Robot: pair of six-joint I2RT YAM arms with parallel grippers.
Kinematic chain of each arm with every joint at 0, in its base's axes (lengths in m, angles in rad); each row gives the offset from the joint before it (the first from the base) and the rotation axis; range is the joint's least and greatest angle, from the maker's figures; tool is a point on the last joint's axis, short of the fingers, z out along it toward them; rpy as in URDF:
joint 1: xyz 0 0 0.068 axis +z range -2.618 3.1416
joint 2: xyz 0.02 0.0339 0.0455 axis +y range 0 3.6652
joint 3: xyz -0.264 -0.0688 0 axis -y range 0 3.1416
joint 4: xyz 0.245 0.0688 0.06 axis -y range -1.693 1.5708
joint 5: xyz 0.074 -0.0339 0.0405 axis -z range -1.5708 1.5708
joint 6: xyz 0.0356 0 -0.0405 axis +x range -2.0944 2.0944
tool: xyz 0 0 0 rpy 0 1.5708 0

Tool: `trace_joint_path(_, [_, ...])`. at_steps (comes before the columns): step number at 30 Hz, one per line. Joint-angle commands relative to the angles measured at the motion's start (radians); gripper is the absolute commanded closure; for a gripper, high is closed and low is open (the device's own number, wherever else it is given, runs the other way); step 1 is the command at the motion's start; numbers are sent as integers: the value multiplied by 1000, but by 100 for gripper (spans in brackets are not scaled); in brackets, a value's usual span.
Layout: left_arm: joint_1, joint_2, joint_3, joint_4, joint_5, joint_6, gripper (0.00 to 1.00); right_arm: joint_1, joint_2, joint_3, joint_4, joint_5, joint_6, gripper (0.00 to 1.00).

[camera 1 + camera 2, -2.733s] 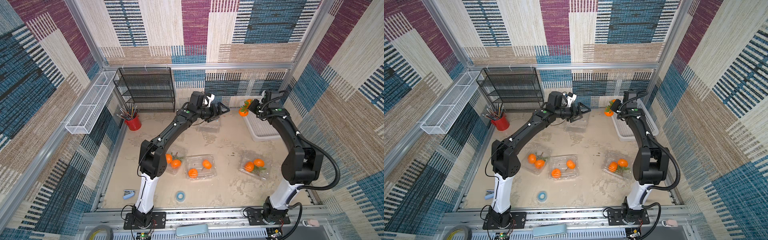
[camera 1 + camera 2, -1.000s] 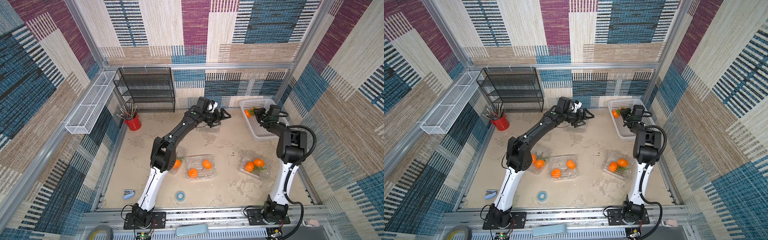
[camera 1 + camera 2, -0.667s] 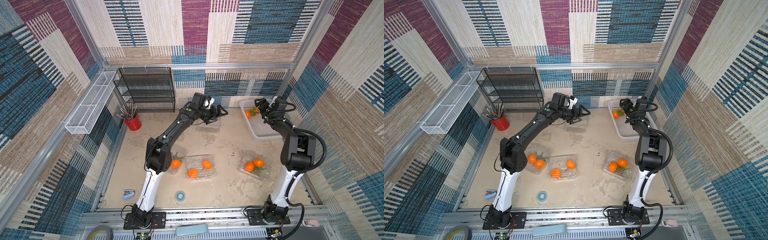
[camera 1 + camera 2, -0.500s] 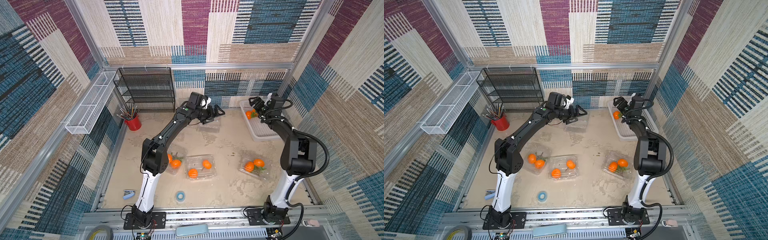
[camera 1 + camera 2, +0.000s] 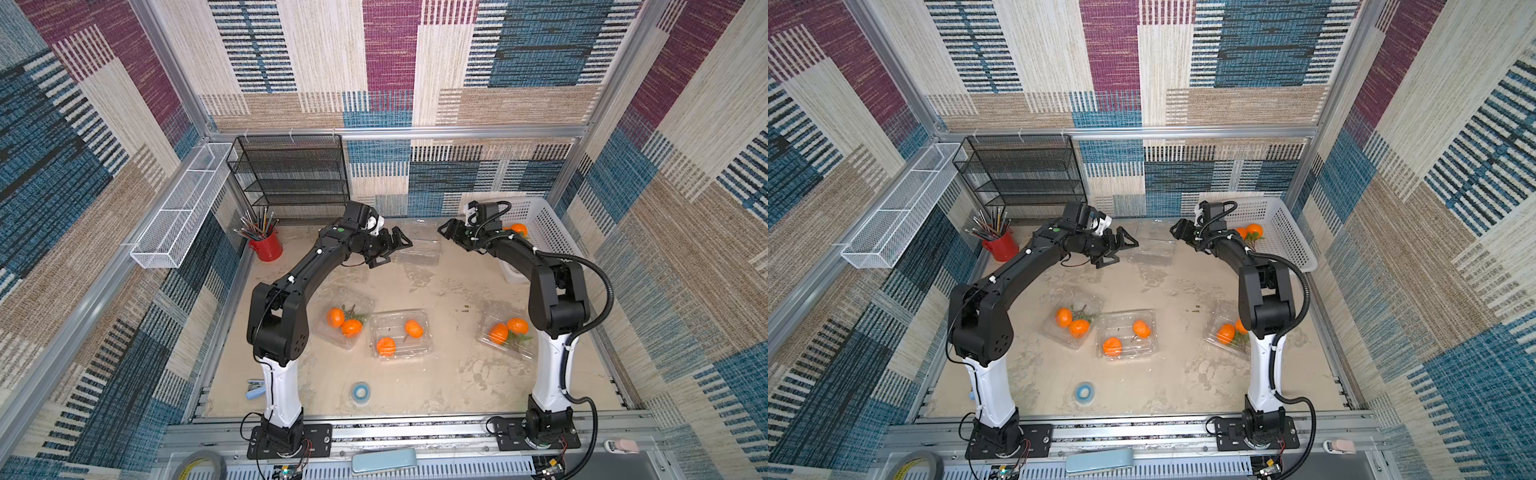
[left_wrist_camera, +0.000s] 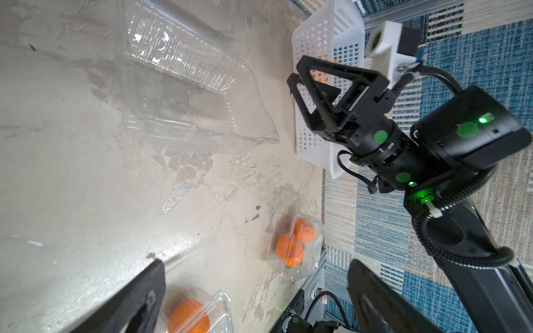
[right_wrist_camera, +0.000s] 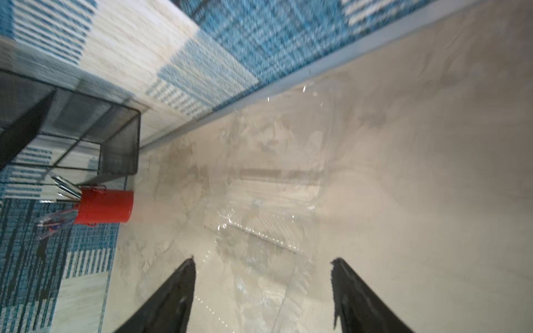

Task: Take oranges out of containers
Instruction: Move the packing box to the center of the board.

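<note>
Nearest on the sandy brown bench (image 5: 415, 386) lie a round roll of blue tape (image 5: 360, 390) and, to its left, a small blue stapler (image 5: 254, 388). A bit farther back, three clear thin plastic boxes (image 5: 419, 350) sit in a row, well apart from the tips of both arms. The left clear box (image 5: 358, 301) has a pair of small round oranges (image 5: 335, 317) with a green leaf in it. The middle clear box (image 5: 1148, 349) has two loose oranges (image 5: 413, 328) in it. The right clear box (image 5: 490, 316), next to the right arm, has two leafy oranges (image 5: 498, 332) in it. Farther back, an empty clear plastic box (image 5: 419, 253) lies open in the middle of the bench. The left end effector (image 5: 397, 251) hangs just left of this empty box, with its fingers spread wide and nothing between them. The right end effector (image 5: 445, 230) hangs just right of the same box. Its fingers are apart too, and they hold nothing. Behind the right arm, in the far right corner, a big white plastic basket with holes (image 5: 548, 232) has more oranges (image 5: 518, 229) inside. At the far left stand a red cup full of pens (image 5: 266, 248) and a black wire shelf (image 5: 291, 178). A long white wire tray (image 5: 183, 208) hangs on the left wall.
</note>
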Motion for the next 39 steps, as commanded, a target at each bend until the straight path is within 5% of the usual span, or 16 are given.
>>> trace_joint_path(1, [12, -27, -51, 65, 27, 17, 1, 28, 45, 56, -63, -5, -30, 32])
trace_joint_path(16, [82, -90, -138, 110, 68, 2, 1, 124, 112, 51, -137, 181, -61, 52])
trace_joint_path(39, [93, -24, -58, -137, -85, 99, 8, 158, -56, -74, -106, 132, -19, 44])
